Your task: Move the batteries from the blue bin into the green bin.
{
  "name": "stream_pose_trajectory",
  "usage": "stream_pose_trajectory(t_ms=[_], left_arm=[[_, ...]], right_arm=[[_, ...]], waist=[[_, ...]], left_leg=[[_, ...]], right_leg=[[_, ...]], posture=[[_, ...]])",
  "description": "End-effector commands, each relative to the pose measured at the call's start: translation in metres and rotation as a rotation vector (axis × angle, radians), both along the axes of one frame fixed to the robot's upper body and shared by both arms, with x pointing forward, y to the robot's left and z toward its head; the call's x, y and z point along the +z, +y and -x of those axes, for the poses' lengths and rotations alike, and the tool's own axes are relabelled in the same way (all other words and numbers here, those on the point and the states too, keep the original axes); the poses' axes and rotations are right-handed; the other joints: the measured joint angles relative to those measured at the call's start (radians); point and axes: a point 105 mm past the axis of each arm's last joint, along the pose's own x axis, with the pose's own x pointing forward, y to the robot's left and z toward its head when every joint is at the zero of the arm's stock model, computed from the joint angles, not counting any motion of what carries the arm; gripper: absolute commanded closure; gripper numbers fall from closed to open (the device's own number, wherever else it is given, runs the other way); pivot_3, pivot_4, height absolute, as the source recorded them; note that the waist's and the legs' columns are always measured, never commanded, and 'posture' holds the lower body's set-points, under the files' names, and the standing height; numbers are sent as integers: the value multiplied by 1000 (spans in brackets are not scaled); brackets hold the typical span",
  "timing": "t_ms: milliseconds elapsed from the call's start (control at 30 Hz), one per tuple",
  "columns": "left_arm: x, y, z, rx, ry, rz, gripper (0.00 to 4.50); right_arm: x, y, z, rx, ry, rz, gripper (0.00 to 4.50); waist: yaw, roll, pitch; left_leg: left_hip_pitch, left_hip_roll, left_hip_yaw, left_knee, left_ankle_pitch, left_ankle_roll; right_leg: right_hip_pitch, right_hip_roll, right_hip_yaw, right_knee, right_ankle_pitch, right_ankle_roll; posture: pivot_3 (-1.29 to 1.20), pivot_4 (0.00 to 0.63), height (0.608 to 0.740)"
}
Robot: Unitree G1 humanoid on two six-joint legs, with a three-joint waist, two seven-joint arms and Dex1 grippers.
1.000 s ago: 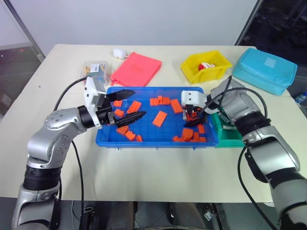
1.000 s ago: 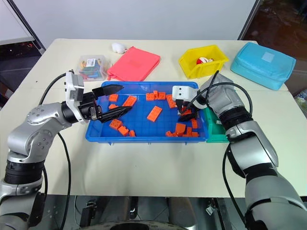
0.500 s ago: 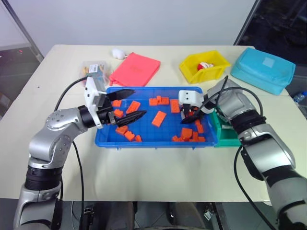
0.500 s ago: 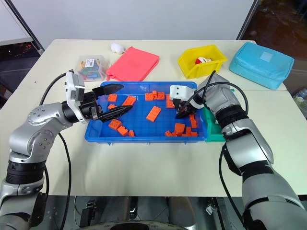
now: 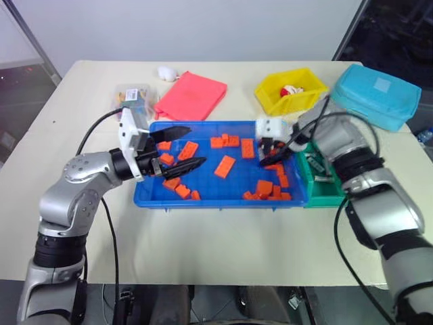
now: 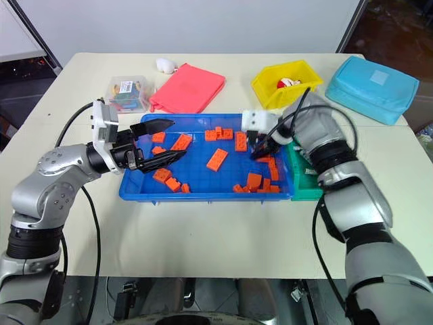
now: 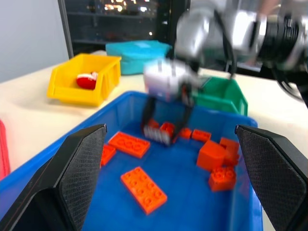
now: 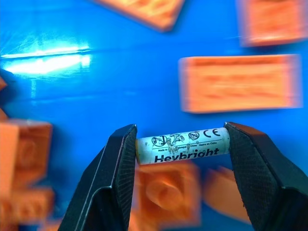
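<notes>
The blue bin (image 5: 203, 200) lies mid-table with several orange bricks scattered in it. My right gripper (image 8: 182, 140) is shut on one of the batteries (image 8: 192, 145), a white cylinder gripped end to end between the fingertips. It hangs above the bricks at the bin's right end (image 5: 272, 154). The green bin (image 5: 326, 191) stands against the blue bin's right side, just right of that gripper. My left gripper (image 5: 180, 148) hovers level over the blue bin's left end, open and empty.
A yellow bin (image 5: 291, 93) with a small red-white thing stands behind the blue bin. A light-blue soft case (image 5: 379, 96) sits at the far right. A red pouch (image 5: 193, 95), a clear box (image 5: 134, 96) and a white object (image 5: 168, 73) lie at the back left.
My right gripper closed on a battery among the bricks and lifted it up off the blue bin's floor. The left arm stayed where it was.
</notes>
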Motion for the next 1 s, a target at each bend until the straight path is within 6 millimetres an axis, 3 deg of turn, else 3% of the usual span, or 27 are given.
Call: stream_pose_trajectory(t_ms=[33, 200, 333, 500, 533, 667, 767, 900, 1000], left_arm=[[13, -3, 3, -59, -41, 5, 0], [13, -9, 0, -103, -35, 1, 0], [11, -12, -2, -142, -20, -15, 0], [8, -15, -5, -186, -13, -49, 0], [8, -16, -6, -192, -12, -49, 0], [9, -17, -9, -208, -15, -59, 0], [10, -16, -9, -210, -20, -64, 0], [16, -9, -15, -152, -50, -49, 0], [32, 20, -37, 59, -133, 3, 0]], right_arm=[[58, -19, 8, -4, -139, -28, 2267], [76, -60, 30, -130, -166, -49, 2267], [69, -89, 57, -233, -136, -49, 2267], [50, -103, 76, -317, -92, -67, 2267], [44, -105, 76, -331, -94, -73, 2267], [30, -112, 74, -370, -98, -82, 171], [32, -116, 69, -399, -133, -91, 50], [49, -122, 55, -456, -229, -156, 50], [77, -144, 39, -599, -416, -291, 50]], waist=[[6, 0, 0], [9, 0, 0], [15, 0, 0], [11, 0, 0], [8, 0, 0], [3, 0, 0], [0, 0, 0], [-1, 0, 0], [0, 0, 0]], left_leg=[[0, 0, 0, -1, 0, 0], [-2, 0, 0, -2, -1, 1], [-4, 0, 0, -2, -1, 2], [-4, 0, 1, -1, -1, 2], [-4, 0, 1, -1, -1, 2], [-4, 0, 1, 1, -1, 2], [-4, 0, 1, 1, -1, 2], [-4, 0, 1, 1, -1, 2], [-4, 0, 1, 1, -1, 2]], right_leg=[[0, 0, 0, 0, 0, 0], [1, 0, -1, -6, 0, 0], [0, 0, -1, -7, 0, 0], [0, 0, 0, -7, 0, 0], [0, 0, 0, -7, 0, 0], [0, 0, 0, -7, 0, 0], [0, 0, 0, -7, 0, 1], [0, 0, 0, -7, 0, 1], [0, 0, 0, -7, 0, 1]], posture=[[0, 150, 740], [0, 150, 740], [0, 150, 740], [0, 150, 740], [0, 150, 740], [0, 150, 740], [0, 150, 740], [0, 150, 740], [0, 150, 740]])
